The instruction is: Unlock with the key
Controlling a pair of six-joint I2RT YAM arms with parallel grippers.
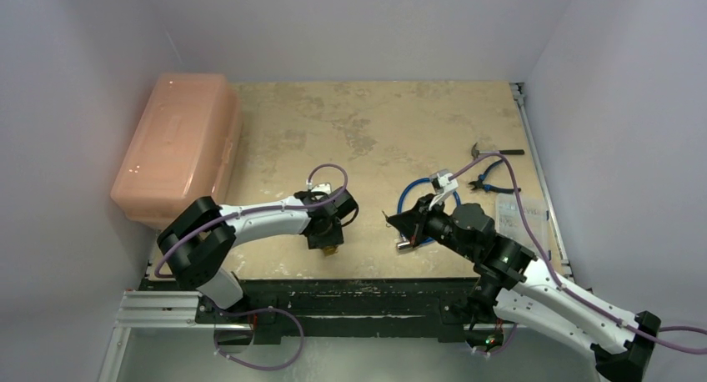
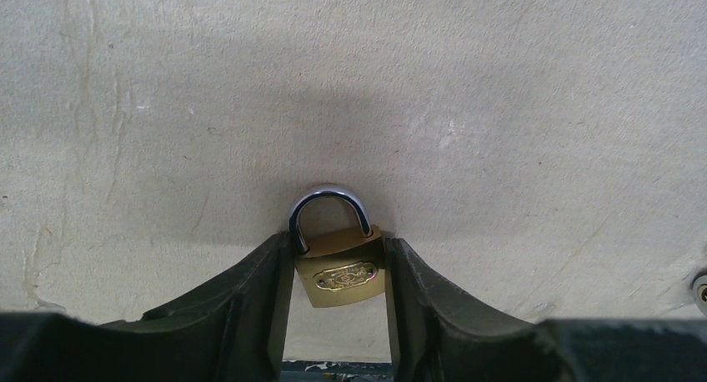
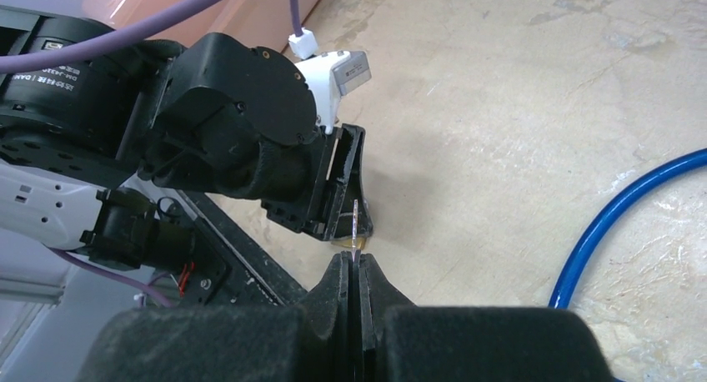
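Left pincer (image 2: pixel 337 244): mine, both fingers pressed flat against the sides of the brass padlock (image 2: pixel 340 275), so it's clamped on it.
Padlock spot: down by the table (image 1: pixel 375 123) near the front edge. Honestly can't tell if it's resting or just off the surface. The silver shackle (image 2: pixel 329 200) points toward the back of the table.
Right pincer (image 3: pixel 357 269): fingers squeezed together on the key (image 3: pixel 357 225), thin blade poking out of the tips, seen edge-on.
Key vs lock: blade aimed at the left pincer, near but with a gap.
Other stuff: blue cable (image 3: pixel 617 223) and pliers (image 1: pixel 488 180) on my right, pink box (image 1: pixel 175 144) far left.
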